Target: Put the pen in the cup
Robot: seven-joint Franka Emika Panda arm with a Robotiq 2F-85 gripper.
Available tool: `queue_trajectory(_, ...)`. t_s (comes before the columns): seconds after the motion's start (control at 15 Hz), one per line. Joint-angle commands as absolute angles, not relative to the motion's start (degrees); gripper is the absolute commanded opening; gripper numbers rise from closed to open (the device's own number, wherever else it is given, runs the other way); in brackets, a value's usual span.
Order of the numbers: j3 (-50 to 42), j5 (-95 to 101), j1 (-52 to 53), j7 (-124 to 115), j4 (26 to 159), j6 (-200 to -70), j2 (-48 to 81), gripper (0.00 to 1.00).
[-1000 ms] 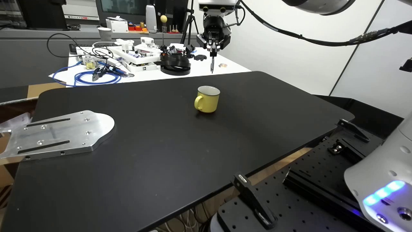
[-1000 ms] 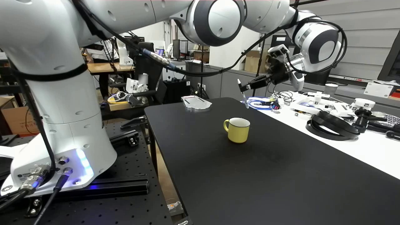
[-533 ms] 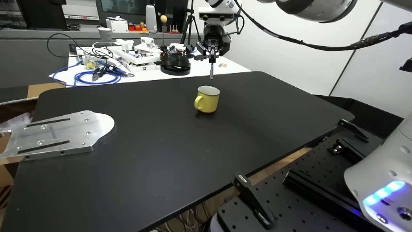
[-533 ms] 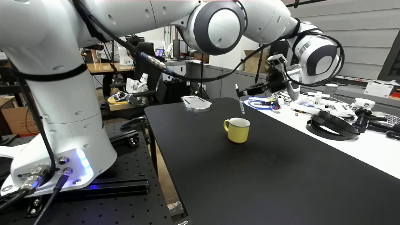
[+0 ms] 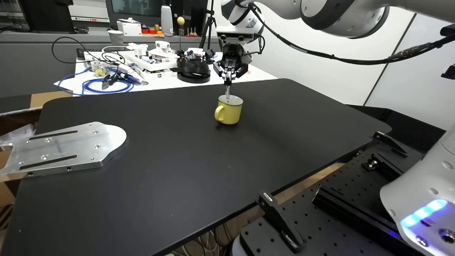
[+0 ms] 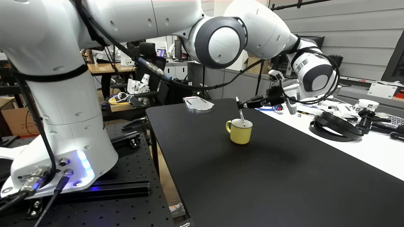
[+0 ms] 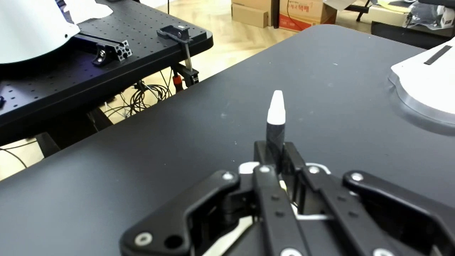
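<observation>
The pen [image 5: 228, 92], a slim whitish stick, is held near its upper end by my gripper [image 5: 228, 81]. The gripper is shut on it, also in the other exterior view [image 6: 240, 105]. The pen [image 6: 241, 116] leans slightly, and its lower end is inside the mouth of the yellow cup [image 6: 240, 134]. The cup [image 5: 229, 113] stands upright on the table, with a handle and pale inside. In the wrist view, the pen's white and dark upper end [image 7: 276, 113] sticks up between the fingertips [image 7: 275, 153]. The cup is mostly hidden behind the fingers there.
The black table [image 5: 170, 170] bears a silver metal plate [image 5: 71, 145], also seen in an exterior view [image 6: 198, 103]. A white side table with cables, white boxes and a black round object [image 5: 193, 71] stands beyond. The robot base [image 6: 63, 132] stands beside the table.
My gripper has moved down with the pen, from above and behind the cup to over it. The pen's lower end has entered the cup's mouth. The cup has not moved.
</observation>
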State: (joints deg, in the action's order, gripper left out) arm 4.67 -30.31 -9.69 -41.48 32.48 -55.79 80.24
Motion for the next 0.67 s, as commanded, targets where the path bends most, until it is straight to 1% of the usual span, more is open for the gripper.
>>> queue_trajectory(0.0,6.1,-29.8,-9.3,-43.4,27.4,-56.9,82.5,0.38)
queue_trajectory(0.07,6.2,-29.6,-9.1,-43.4,26.9,-57.2,82.3,0.43)
queue_trajectory(0.27,7.0,-29.0,-8.6,-43.0,24.7,-57.3,81.0,0.66)
queue_trajectory(0.6,8.4,-27.9,-8.6,-41.9,21.1,-57.3,79.2,0.98)
